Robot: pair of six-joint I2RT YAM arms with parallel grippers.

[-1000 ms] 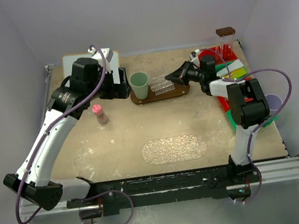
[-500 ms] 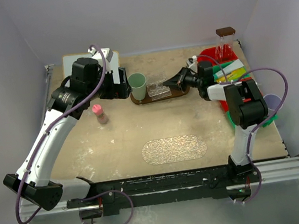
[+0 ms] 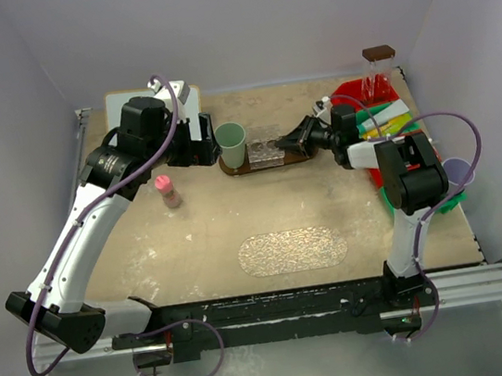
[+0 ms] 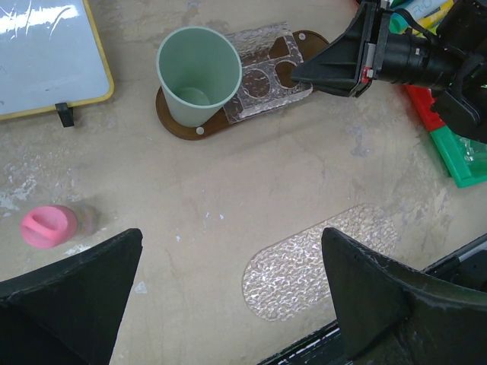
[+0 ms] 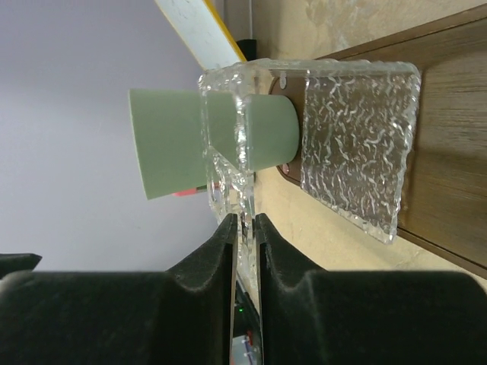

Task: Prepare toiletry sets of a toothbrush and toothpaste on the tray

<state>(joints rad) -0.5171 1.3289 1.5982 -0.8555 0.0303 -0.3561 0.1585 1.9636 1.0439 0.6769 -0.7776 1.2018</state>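
A pale green cup [image 3: 232, 144] stands on the left end of a brown oval tray [image 3: 298, 156]. A clear textured rack [image 3: 264, 147] sits on the tray right of the cup. My right gripper [image 3: 303, 134] is shut on the rack's upright edge [image 5: 242, 199], low over the tray [image 5: 449, 160], with the cup [image 5: 205, 148] just beyond the rack. My left gripper [image 3: 198, 143] is open and empty, hovering left of the cup [image 4: 199, 72]. Green and yellow pieces [image 3: 388, 116] lie in a green bin [image 3: 354, 92] at the right. No toothbrush is clear.
A pink-capped bottle [image 3: 169, 190] stands left of centre. A clear textured oval plate [image 3: 292, 250] lies near the front. A whiteboard [image 3: 118, 106] lies at the back left. A green bin [image 3: 454, 201] and a purple cup [image 3: 460, 171] sit at the right edge.
My right gripper has slid the clear rack leftward along the tray, closer to the green cup. The cup has shifted slightly left. The left arm has not moved.
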